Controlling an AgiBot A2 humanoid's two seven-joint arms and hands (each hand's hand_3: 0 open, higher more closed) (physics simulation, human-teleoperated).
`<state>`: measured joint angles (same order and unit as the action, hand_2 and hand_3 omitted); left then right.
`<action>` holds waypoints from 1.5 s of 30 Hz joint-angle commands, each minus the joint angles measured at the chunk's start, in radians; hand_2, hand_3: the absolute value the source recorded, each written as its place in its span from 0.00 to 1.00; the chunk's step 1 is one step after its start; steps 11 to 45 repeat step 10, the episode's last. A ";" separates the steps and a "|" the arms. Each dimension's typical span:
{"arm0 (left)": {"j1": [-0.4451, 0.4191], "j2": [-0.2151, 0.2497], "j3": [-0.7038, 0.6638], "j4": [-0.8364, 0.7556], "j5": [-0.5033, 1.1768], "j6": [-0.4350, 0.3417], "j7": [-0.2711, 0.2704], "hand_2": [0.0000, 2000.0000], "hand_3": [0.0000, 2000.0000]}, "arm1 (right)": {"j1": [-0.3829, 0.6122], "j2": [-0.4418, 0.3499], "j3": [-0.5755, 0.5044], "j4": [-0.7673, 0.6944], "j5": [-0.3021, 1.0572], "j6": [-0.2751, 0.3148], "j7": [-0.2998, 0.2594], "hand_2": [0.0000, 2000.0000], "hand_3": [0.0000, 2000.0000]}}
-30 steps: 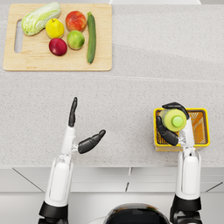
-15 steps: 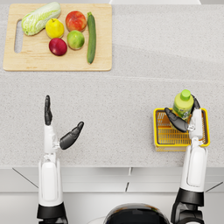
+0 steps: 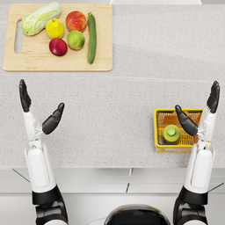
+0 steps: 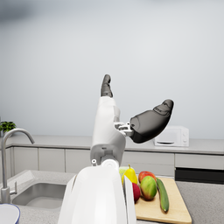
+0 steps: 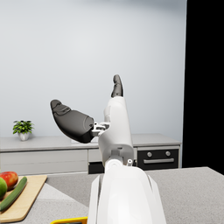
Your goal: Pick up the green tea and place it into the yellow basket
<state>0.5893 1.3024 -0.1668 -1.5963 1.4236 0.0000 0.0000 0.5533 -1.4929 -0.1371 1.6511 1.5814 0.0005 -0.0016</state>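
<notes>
Your green tea (image 3: 171, 133) is standing upright inside the yellow basket (image 3: 157, 127), cap up, near the right edge of the counter (image 3: 132, 105), so by the look of it the placing is done. Your right robot hand (image 3: 201, 112) is raised above the basket's far right corner, fingers spread wide and grasping nothing; the thumb hangs over the basket but, as far as you can judge from the head view, it is clear of the bottle. The right wrist view agrees: palm open, nothing in it, pointed up at the wall. That lifted pose makes sense, since it keeps the fingers out of the basket and away from the bottle. Your left robot hand (image 3: 37, 110) is well apart on the left of the counter, also released, fingers and thumb splayed, touching nothing. Far left, the cutting board (image 3: 52, 66) carries the cabbage (image 3: 41, 17), lemon (image 3: 55, 28), tomato (image 3: 76, 20), red apple (image 3: 58, 46), green apple (image 3: 76, 39) and cucumber (image 3: 92, 37), all well away from both hands.
</notes>
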 commanded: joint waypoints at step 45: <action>-0.003 0.002 -0.026 0.009 0.000 0.000 0.000 0.00 0.00 | -0.010 -0.001 -0.021 0.001 0.000 0.000 0.002 0.00 0.00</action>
